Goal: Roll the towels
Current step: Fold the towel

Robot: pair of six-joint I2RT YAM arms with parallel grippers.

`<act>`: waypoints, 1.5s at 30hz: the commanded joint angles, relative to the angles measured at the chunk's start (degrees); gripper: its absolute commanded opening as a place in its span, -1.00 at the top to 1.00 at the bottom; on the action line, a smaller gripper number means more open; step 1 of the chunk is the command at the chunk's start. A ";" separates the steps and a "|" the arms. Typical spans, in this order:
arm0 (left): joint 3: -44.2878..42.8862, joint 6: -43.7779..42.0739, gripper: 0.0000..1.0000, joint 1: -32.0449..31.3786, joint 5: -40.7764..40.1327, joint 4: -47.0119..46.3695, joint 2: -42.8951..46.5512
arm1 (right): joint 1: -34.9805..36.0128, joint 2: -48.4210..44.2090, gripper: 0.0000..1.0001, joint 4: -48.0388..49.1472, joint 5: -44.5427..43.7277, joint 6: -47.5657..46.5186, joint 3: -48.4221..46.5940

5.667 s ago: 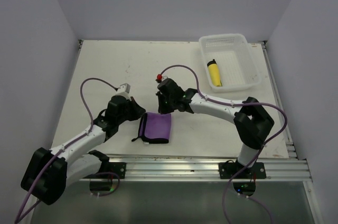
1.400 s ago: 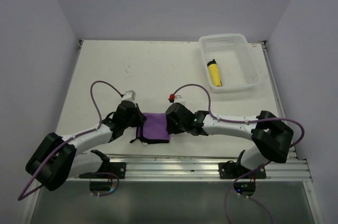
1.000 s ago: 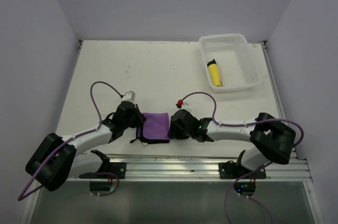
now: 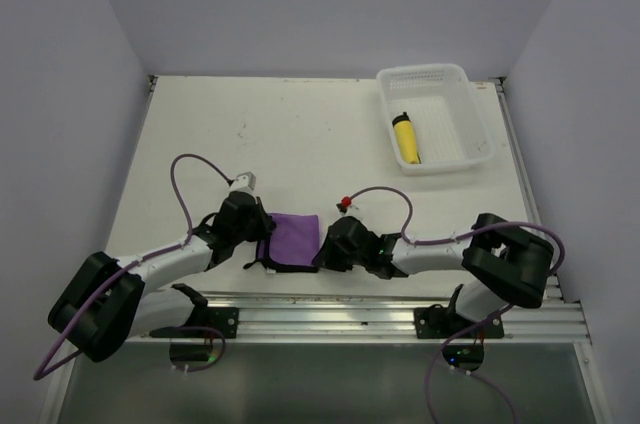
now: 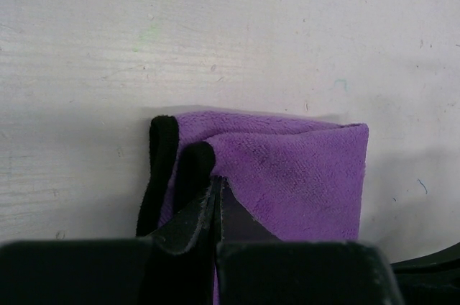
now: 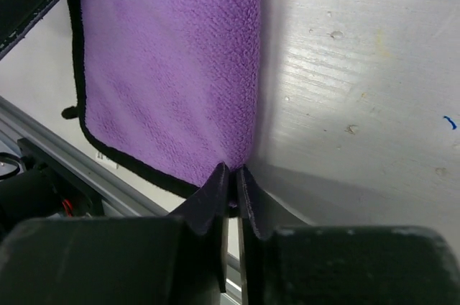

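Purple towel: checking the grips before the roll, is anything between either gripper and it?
Nothing visible. The left gripper is shut on the black-edged left side of the purple towel, and the right gripper pinches its right edge near the front corner; both touch the cloth directly.

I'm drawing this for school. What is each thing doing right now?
purple towel: folded flat, pinched on both sides
yellow towel: rolled up
basket: upright, yellow towel inside
left claw: shut on purple towel
right claw: shut on purple towel
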State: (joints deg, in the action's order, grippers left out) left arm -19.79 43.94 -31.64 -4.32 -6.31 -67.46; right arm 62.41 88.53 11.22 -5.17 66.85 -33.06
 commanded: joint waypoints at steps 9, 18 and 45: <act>-2.00 0.35 1.00 -0.18 2.38 2.17 5.23 | 0.43 -7.58 1.00 -18.76 -5.99 -15.04 -7.18; -3.16 2.46 1.00 -0.18 9.57 0.34 5.85 | 0.52 -13.38 1.00 -41.01 -15.83 -30.63 -14.23; -4.29 13.09 1.00 -15.45 11.09 -15.84 -3.81 | 2.80 -8.82 1.00 -45.94 -21.11 -34.60 -20.12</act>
State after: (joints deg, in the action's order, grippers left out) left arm -22.22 54.19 -44.16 7.29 -16.71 -69.60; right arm 64.88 79.53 -37.65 -27.00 29.58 -50.72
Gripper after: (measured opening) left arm 0.005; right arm 0.019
